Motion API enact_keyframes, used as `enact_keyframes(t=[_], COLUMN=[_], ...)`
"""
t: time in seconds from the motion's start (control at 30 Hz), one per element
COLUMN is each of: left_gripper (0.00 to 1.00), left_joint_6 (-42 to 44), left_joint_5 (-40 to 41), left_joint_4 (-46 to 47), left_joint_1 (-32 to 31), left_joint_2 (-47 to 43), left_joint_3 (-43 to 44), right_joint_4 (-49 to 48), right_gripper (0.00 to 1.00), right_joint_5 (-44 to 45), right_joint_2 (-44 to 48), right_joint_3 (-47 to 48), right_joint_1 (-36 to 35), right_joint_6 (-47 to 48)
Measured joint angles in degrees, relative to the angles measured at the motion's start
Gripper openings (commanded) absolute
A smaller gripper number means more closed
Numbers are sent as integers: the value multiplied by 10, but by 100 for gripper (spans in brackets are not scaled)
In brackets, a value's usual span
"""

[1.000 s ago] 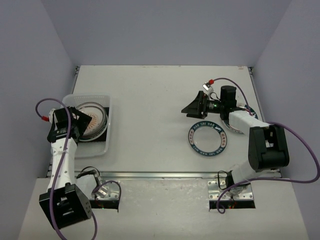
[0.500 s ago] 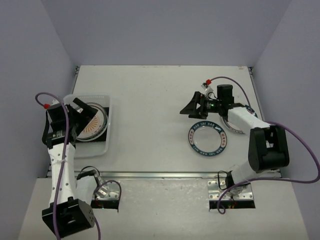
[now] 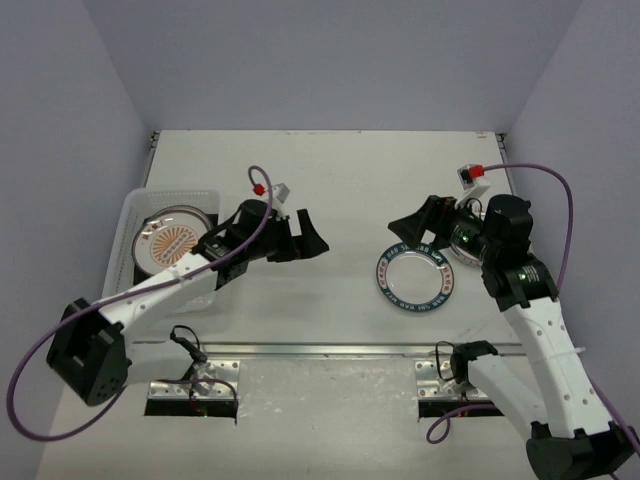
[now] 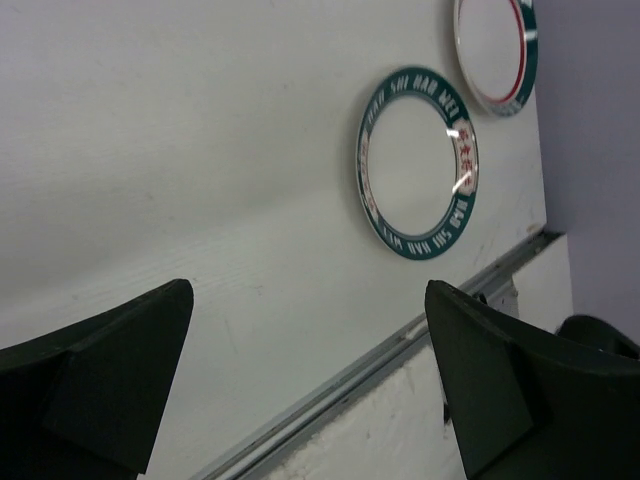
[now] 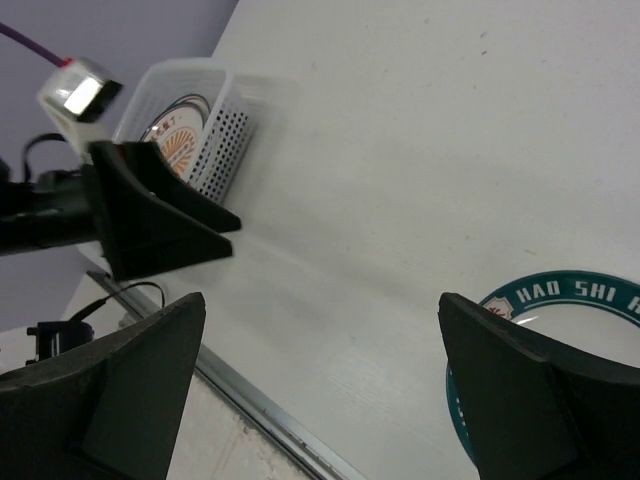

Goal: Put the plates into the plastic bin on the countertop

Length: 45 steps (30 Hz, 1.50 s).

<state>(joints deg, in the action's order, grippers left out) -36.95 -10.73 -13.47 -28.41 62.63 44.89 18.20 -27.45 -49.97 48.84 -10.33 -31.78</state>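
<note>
Looking down, I see the left hand (image 3: 303, 245) and right hand (image 3: 405, 227) spread, empty. A sunburst plate (image 3: 168, 240) lies in the bin (image 3: 170, 192); a green-rimmed plate (image 3: 416, 279) lies on the counter (image 3: 330, 180) near the right hand.

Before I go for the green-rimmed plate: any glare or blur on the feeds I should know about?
Left wrist: two small glare spots on the right rim of the green-rimmed plate, lettering legible; the left gripper reads as dark, soft-edged shapes. Right wrist: plate lettering sharp, the plastic bin farther off slightly soft. Top external: even light, faint shadows under the arms.
</note>
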Motion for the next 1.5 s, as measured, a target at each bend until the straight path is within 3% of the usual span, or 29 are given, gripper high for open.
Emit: enact_keyframes(t=[0.1, 0.33, 0.5, 0.63, 0.73, 0.8, 0.93, 1.07, 1.2, 1.3, 1.5], left_gripper=[100, 99, 90, 80, 54, 50, 20, 15, 20, 2, 0], left_joint_6=[-12, -66, -108, -133, -138, -136, -129, -124, -123, -115, -115], left_joint_5=[-1, -67, -130, -156, -150, -139, -109, -102, -109, -114, -113], left_joint_4=[79, 239, 335, 364, 343, 316, 276, 259, 259, 257, 290], left_joint_1=[-70, -95, -130, -141, -147, -149, -153, -154, -154, -154, -155], left_joint_2=[128, 402, 521, 564, 588, 605, 623, 632, 636, 636, 620], left_joint_3=[17, 99, 151, 190, 225, 254, 284, 293, 298, 298, 258], right_joint_4=[53, 143, 161, 168, 171, 171, 170, 170, 171, 170, 170], right_gripper=[99, 99, 99, 99, 99, 99, 99, 99, 99, 99, 99], right_joint_5=[46, 80, 74, 72, 73, 73, 73, 74, 72, 72, 75], right_joint_2=[65, 149, 177, 176, 176, 176, 175, 172, 166, 160, 158], right_joint_3=[5, 7, 7, 0, -5, -5, -5, -5, -4, -4, -4], right_joint_1=[0, 0, 0, 0, 0, 0, 0, 0, 0, 0, 0], right_joint_6=[15, 22, 22, 23, 25, 26, 29, 29, 30, 30, 31])
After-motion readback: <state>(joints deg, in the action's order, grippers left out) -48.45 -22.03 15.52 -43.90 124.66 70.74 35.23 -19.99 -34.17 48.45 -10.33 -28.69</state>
